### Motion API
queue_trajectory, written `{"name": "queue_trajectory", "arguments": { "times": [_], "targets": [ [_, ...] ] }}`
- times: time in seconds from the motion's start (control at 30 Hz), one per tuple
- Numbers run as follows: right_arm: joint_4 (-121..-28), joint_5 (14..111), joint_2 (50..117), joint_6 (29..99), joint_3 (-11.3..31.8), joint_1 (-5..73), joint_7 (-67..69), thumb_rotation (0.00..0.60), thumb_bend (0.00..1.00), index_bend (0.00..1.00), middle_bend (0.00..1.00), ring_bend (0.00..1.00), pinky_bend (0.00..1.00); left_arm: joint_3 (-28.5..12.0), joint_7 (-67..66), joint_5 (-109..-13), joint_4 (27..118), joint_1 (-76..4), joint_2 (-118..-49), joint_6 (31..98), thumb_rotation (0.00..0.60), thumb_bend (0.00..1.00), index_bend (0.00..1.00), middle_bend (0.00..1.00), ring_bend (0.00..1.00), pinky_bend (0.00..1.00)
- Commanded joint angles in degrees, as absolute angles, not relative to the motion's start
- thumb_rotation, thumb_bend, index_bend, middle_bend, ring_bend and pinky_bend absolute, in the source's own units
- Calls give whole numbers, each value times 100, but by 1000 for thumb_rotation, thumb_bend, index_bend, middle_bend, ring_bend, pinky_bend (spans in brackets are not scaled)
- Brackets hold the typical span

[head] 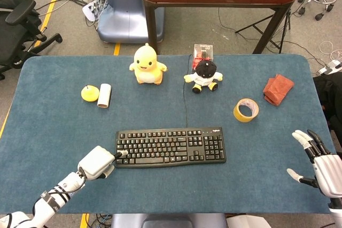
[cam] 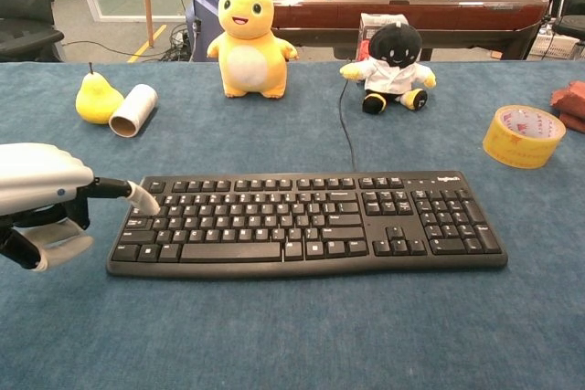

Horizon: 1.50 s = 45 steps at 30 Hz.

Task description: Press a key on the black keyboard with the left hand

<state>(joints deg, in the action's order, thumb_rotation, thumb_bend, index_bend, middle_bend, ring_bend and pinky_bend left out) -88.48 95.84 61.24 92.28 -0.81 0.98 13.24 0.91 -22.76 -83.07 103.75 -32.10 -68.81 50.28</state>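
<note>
The black keyboard (head: 171, 147) (cam: 306, 223) lies across the middle of the blue table. My left hand (head: 97, 162) (cam: 44, 200) is at its left end, one finger stretched out and the others curled in. That fingertip (cam: 144, 202) hovers just above the keys at the keyboard's far left edge. It holds nothing. My right hand (head: 319, 164) hovers open near the table's right front corner, fingers spread, far from the keyboard; the chest view does not show it.
Behind the keyboard stand a yellow plush (head: 146, 64), a black-headed doll (head: 205, 76) and the keyboard cable (head: 185, 100). A yellow pear (head: 89, 93) and white roll (head: 104, 95) lie back left. A tape roll (head: 246, 110) and red cloth (head: 278, 89) lie right.
</note>
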Motion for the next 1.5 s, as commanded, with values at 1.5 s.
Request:
{"name": "queue_trajectory", "arguments": {
  "times": [1.5],
  "targets": [
    [-8881,9575,6132,9169,-85,96,1230,600,0,146,145,54,435,347,-2679,-7768,10165,-3379,-7190,5089,600,493,181,895,833,1000]
  ]
}}
